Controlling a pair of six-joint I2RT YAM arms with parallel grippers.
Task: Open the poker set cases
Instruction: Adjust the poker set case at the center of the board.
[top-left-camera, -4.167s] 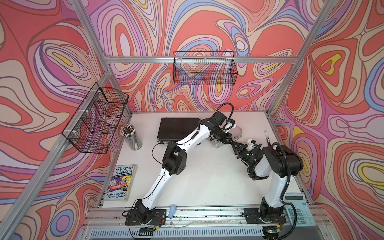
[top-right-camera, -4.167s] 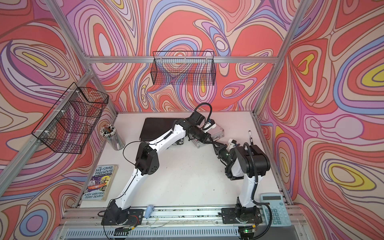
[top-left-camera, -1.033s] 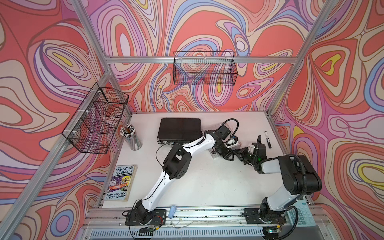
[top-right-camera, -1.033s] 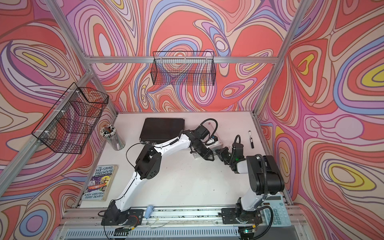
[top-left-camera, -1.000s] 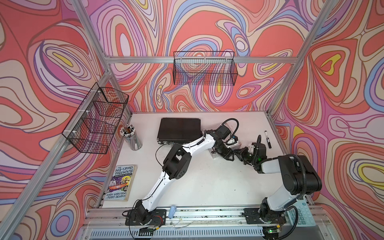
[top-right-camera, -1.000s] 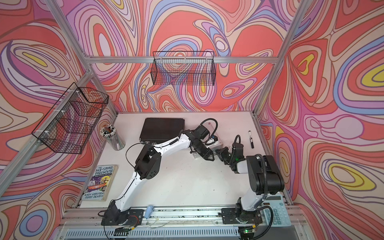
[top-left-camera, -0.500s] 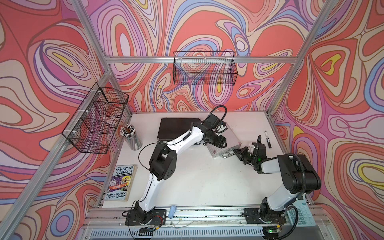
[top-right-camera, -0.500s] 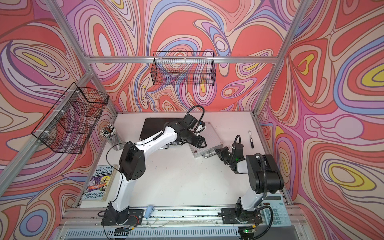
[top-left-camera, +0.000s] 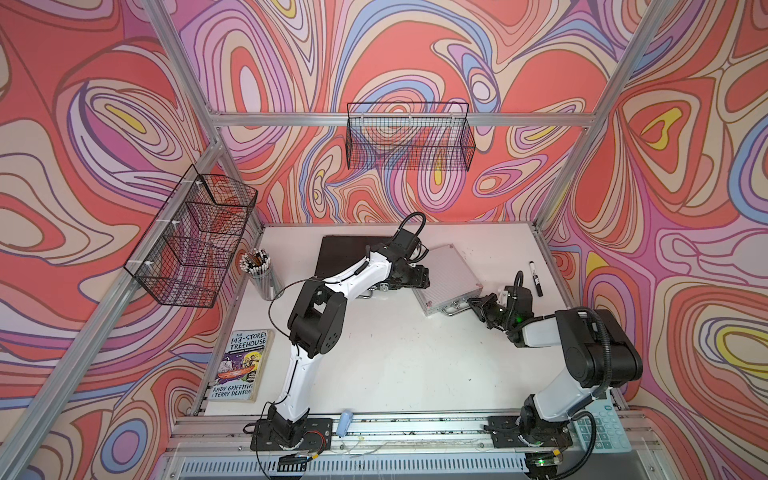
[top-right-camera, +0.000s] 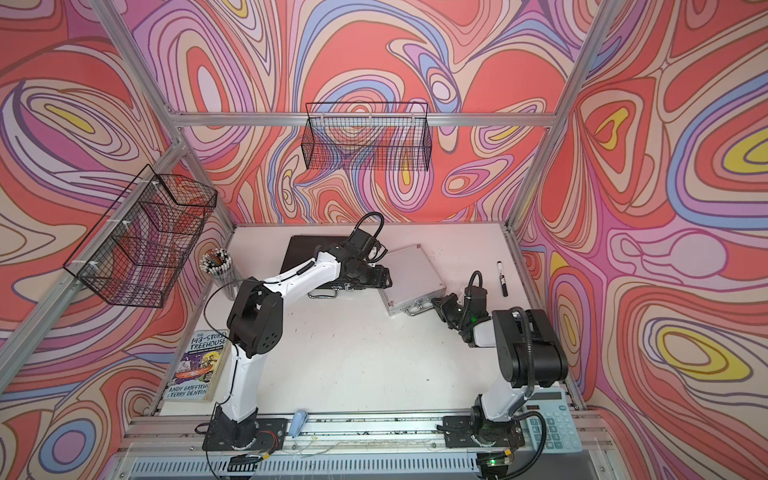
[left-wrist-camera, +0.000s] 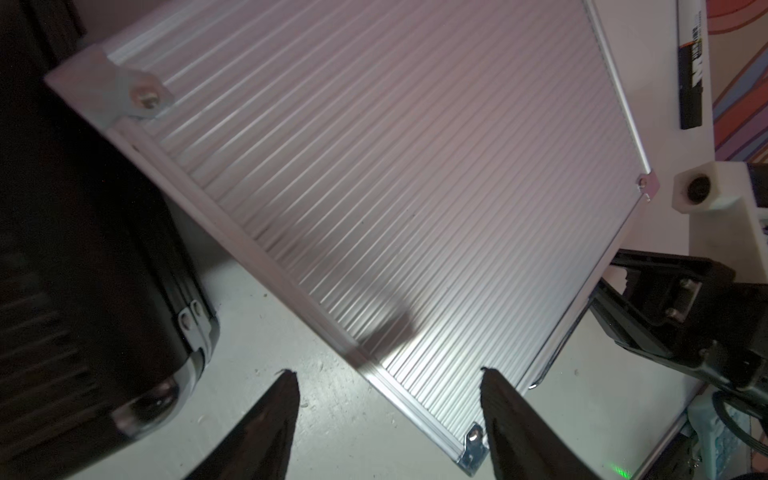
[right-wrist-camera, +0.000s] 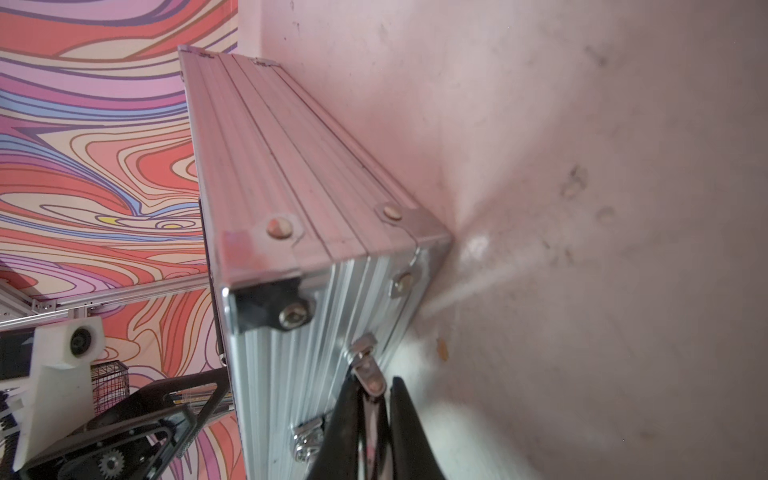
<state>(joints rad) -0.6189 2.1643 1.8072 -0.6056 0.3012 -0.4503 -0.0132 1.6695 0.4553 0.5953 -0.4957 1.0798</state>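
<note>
**Poker set cases both lying shut; right tool pinching the silver one's handle**

Silver case (top-left-camera: 451, 272) is lying flat and closed on the white bench (top-left-camera: 395, 357), turned askew, with its latched front edge facing the right arm; black case (top-left-camera: 345, 253) is lying flat and closed just beside it on the left, with a narrow strip of bench showing between the two in the left wrist view. Right tool (right-wrist-camera: 374, 382) is sitting low at the silver case's front edge, its jaws nearly together and pinching the handle (top-left-camera: 454, 310) close to a chrome end bracket. Left tool (left-wrist-camera: 386, 371) is hovering over the silver case's corner on the black-case side, its jaws spread wide and gripping nothing; one fingertip (left-wrist-camera: 286, 386) is hanging over bare bench and the other over the ribbed lid. A black marker (top-left-camera: 535, 279) is lying on the bench on the far side of the silver case, apart from it.
</note>
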